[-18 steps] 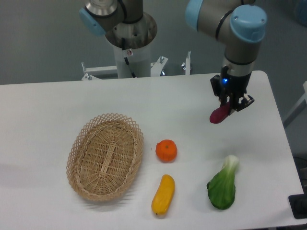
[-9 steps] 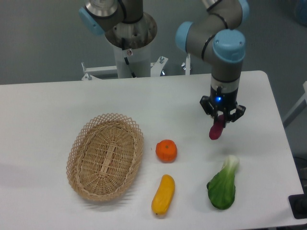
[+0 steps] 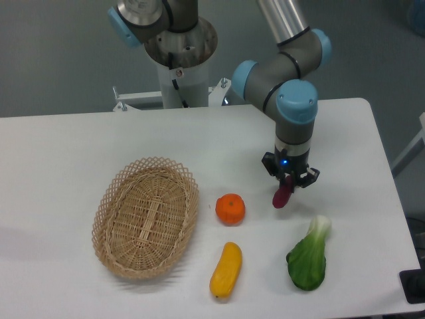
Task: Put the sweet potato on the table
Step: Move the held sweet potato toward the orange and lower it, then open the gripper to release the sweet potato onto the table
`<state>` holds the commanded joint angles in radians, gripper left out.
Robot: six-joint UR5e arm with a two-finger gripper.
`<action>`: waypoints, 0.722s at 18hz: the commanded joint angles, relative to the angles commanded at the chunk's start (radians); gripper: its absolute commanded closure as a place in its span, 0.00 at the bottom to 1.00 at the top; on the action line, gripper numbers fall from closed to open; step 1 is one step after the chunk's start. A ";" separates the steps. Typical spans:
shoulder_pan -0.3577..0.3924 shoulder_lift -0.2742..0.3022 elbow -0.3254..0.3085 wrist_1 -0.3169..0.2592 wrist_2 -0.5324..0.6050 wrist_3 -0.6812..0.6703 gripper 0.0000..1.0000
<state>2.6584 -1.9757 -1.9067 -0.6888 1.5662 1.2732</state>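
Note:
The sweet potato point(image 3: 281, 196), small and reddish-purple, hangs tilted from my gripper point(image 3: 287, 184), which is shut on its upper end. It sits low over the white table point(image 3: 219, 143), between the round orange fruit point(image 3: 230, 209) and the green leafy vegetable point(image 3: 309, 258). I cannot tell whether its lower tip touches the tabletop. The gripper's fingers are visible below the wrist.
A woven wicker basket point(image 3: 146, 215) lies at the left. A yellow-orange squash point(image 3: 226, 269) lies near the front edge, below the orange fruit. The robot's base column point(image 3: 180, 63) stands at the back centre. The table's right edge is close to the leafy vegetable.
The arm has carried the sweet potato left and toward the front, and lower over the table. The other objects have not moved.

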 joint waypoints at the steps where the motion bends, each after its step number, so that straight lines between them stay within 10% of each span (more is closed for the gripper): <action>1: -0.003 -0.003 0.000 0.000 0.000 0.000 0.73; 5: -0.005 -0.006 0.000 0.000 -0.002 0.002 0.70; 9: -0.005 0.004 0.014 0.000 0.000 0.002 0.05; 13: -0.005 0.034 0.025 0.000 -0.002 0.000 0.00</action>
<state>2.6538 -1.9421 -1.8822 -0.6888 1.5647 1.2732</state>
